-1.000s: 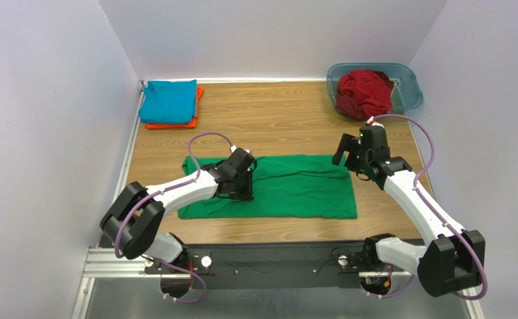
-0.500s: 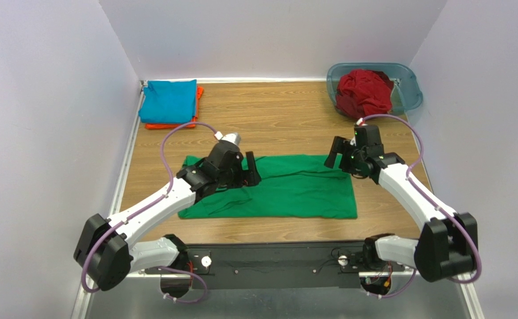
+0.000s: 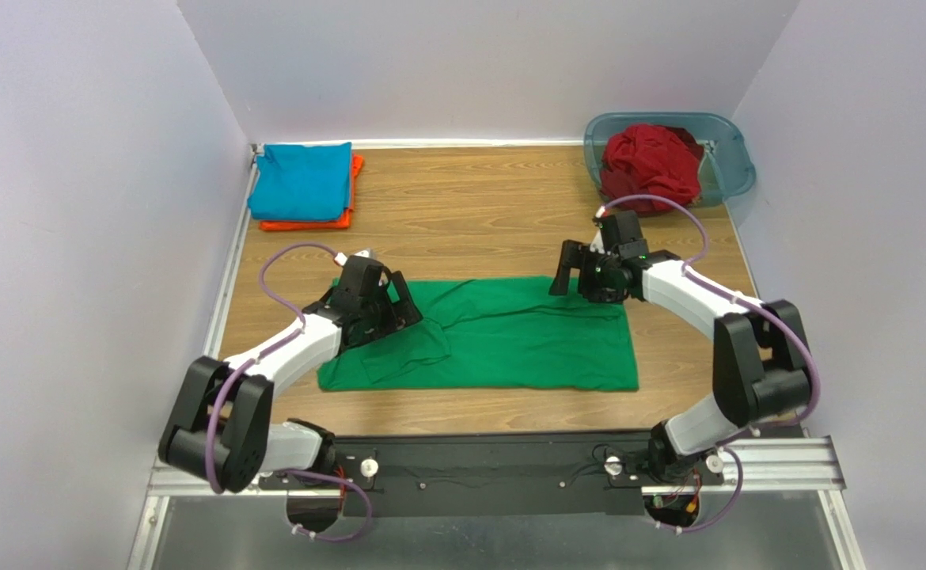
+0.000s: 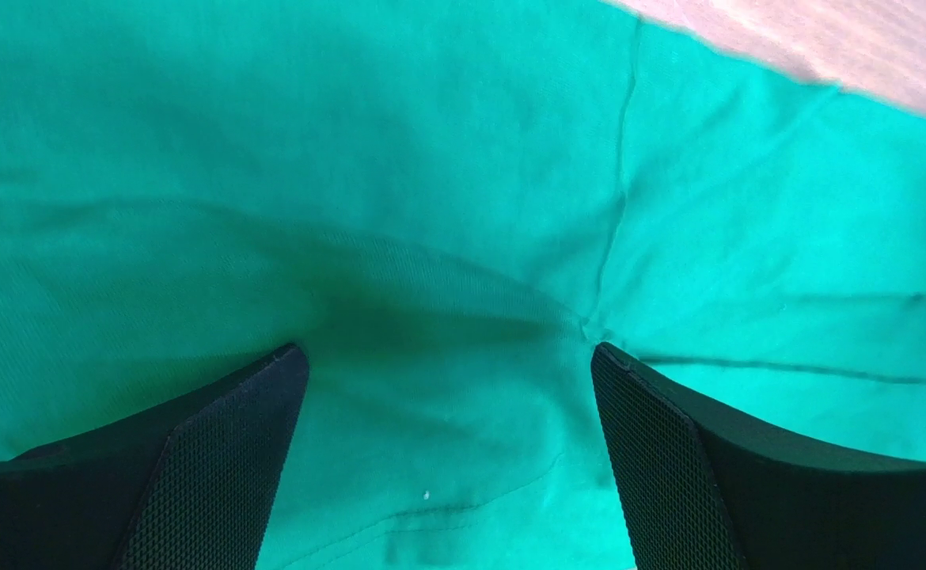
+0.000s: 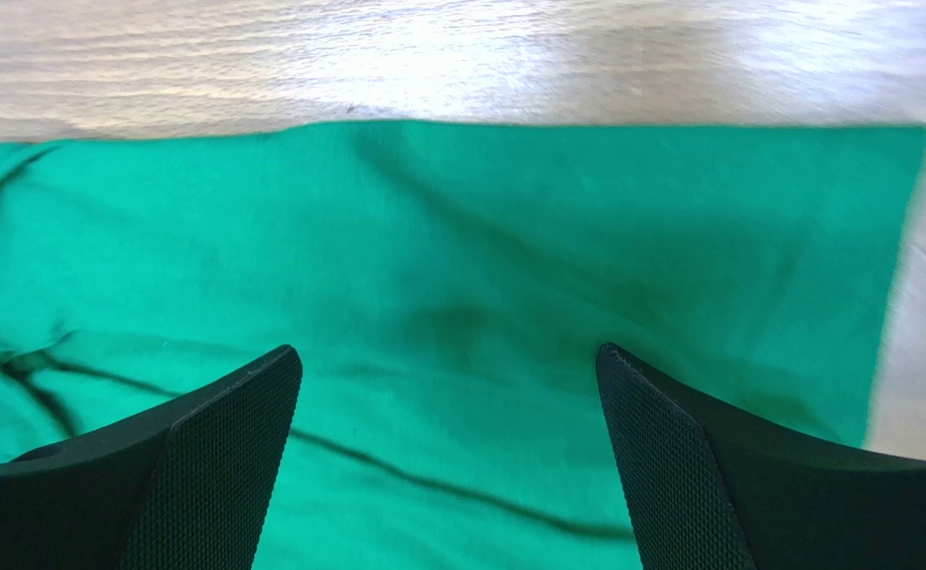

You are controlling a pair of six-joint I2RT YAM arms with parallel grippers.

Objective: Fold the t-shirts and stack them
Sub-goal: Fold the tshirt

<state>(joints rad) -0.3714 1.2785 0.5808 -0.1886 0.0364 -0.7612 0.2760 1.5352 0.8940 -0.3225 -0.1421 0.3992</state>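
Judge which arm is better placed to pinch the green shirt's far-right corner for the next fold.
Right, probably. The right gripper, open, hovers over the shirt's far-right part, that corner visible in its wrist view; the left gripper is open over the left end.

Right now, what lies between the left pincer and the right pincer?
Only the green t-shirt, lying flat: the top external view shows its wrinkled cloth filling the stretch from the left pincer to the right pincer.

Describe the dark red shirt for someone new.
On the wooden table, a translucent blue-grey tub sits in the far right corner. The dark red shirt is bunched inside it, the only shirt in a container: the green shirt lies spread mid-table, the blue shirt and orange shirt folded far left.
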